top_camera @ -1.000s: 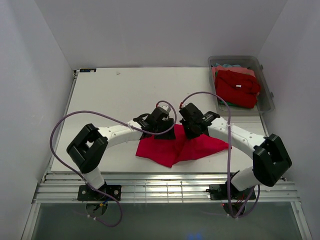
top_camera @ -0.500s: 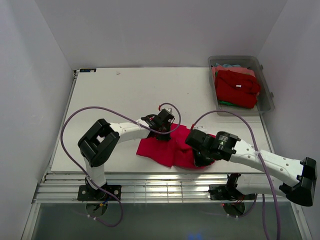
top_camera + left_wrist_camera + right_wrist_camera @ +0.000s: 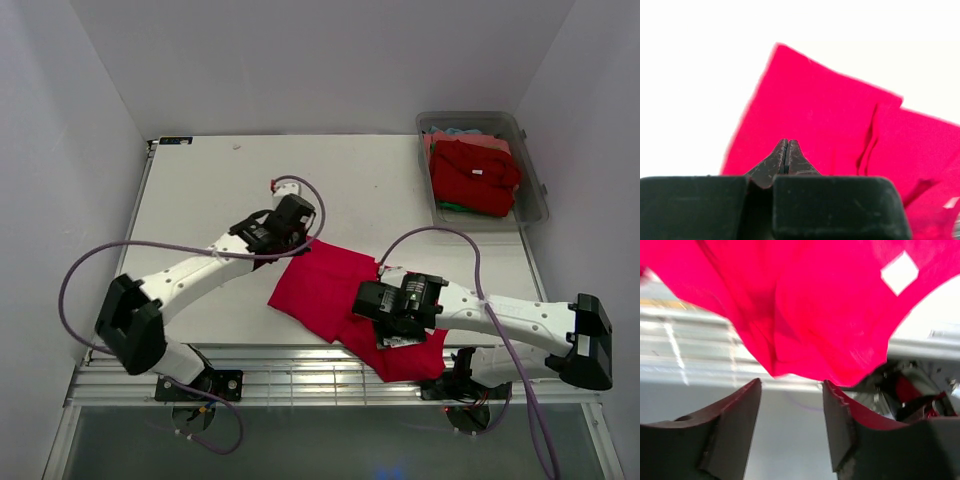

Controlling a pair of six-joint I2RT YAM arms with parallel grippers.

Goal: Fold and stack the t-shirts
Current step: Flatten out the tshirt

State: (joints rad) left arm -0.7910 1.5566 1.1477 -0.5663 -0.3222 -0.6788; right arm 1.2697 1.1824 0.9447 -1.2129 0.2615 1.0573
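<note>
A red t-shirt (image 3: 330,285) lies spread on the white table, and its near part hangs over the front edge. My left gripper (image 3: 292,232) is at the shirt's far left corner. In the left wrist view the left gripper (image 3: 786,150) has its jaws pressed together above the red t-shirt (image 3: 830,115). My right gripper (image 3: 392,335) hovers over the shirt's near right part. In the right wrist view the right gripper (image 3: 791,382) is open with nothing between its fingers, and the t-shirt (image 3: 815,305) with its white tag (image 3: 899,272) hangs just beyond the tips.
A clear plastic bin (image 3: 530,165) at the back right holds folded red clothes (image 3: 475,175) on top of other garments. The slatted metal rail (image 3: 300,375) runs along the table's front edge, under the hanging fabric.
My left gripper shut and moved up, back and to the left. My right gripper drew the other end toward the front edge, then opened and let go. The shirt now lies stretched out.
</note>
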